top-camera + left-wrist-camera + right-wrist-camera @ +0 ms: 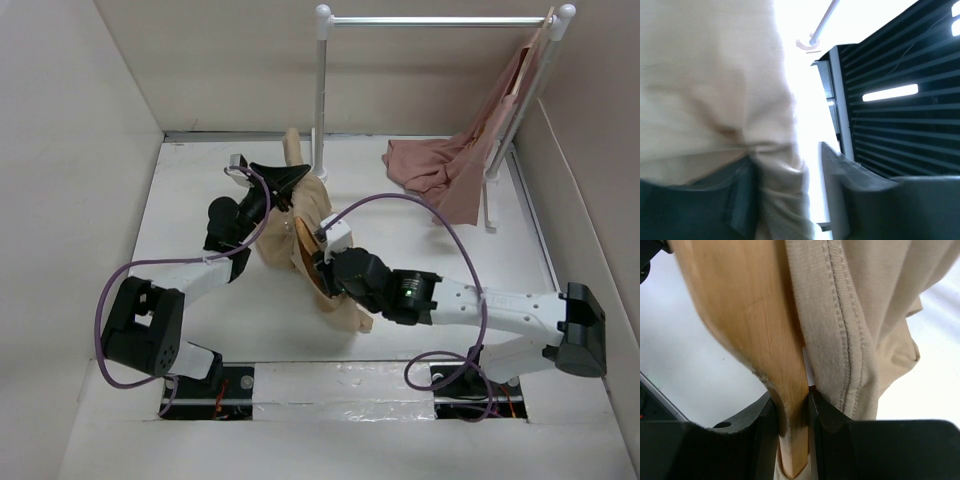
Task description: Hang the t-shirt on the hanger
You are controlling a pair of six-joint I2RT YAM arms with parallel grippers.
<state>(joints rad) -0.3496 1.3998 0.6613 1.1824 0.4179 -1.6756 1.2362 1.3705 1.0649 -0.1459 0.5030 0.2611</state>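
Black motor housings of both arms sat lowest in the overhead view, with purple cables (98, 315) looping from them over the smooth white bench (185, 185). Both arms met at mid-bench on the t-shirt (318, 205), a soft tan bundle lifted off the surface, with loose folds trailing down toward the right arm. The left gripper (280, 180) reached in at the top of the bundle and the right gripper (318, 250) at its near side. Behind them a silver metal rail (430, 20) on white posts carried a dusty-pink garment (440, 170), whose lower part pooled on the bench. From the left wrist, blurred beige cloth filled the left part of the picture and hung between the dark fingers (850, 185). It lay against one finger, while a bright gap separated it from the other, so that gripper stood open around the cloth and was not pinching it. Dark slats and a strip light showed beyond. From the right wrist, the hanger (755, 330), pale flat wood with a fine grain and a rounded edge, narrowed to a thin bar clamped tight between the black fingers (832, 415). The ribbed, double-stitched hem of the t-shirt hung just beside the wood and touched it at the clamp.
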